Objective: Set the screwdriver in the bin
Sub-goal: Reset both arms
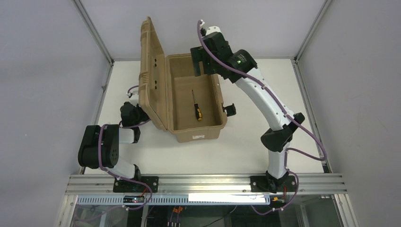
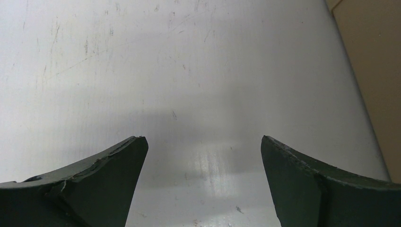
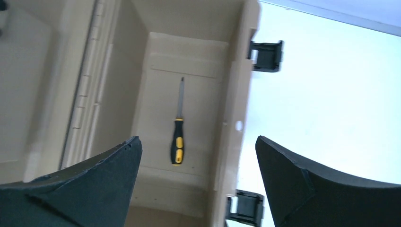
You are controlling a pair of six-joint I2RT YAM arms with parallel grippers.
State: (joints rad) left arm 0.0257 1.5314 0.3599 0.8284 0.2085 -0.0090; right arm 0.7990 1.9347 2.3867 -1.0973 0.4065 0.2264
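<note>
The screwdriver [image 1: 196, 107], with a thin silver shaft and a black-and-yellow handle, lies on the floor inside the open tan bin [image 1: 196, 132]. It also shows in the right wrist view [image 3: 177, 137], lying inside the bin [image 3: 234, 99]. The bin's lid [image 1: 152, 71] stands up on the left. My right gripper [image 1: 202, 66] hangs open and empty above the bin's far end. My left gripper [image 1: 134, 115] sits low on the table beside the lid, open and empty, with bare table between its fingers [image 2: 104, 179].
Black latches [image 1: 230, 109] stick out from the bin's right side; they show in the right wrist view [image 3: 267, 54]. A white label [image 1: 197, 137] is on the bin's near end. Grey walls and metal frame rails surround the white table [image 1: 255, 146].
</note>
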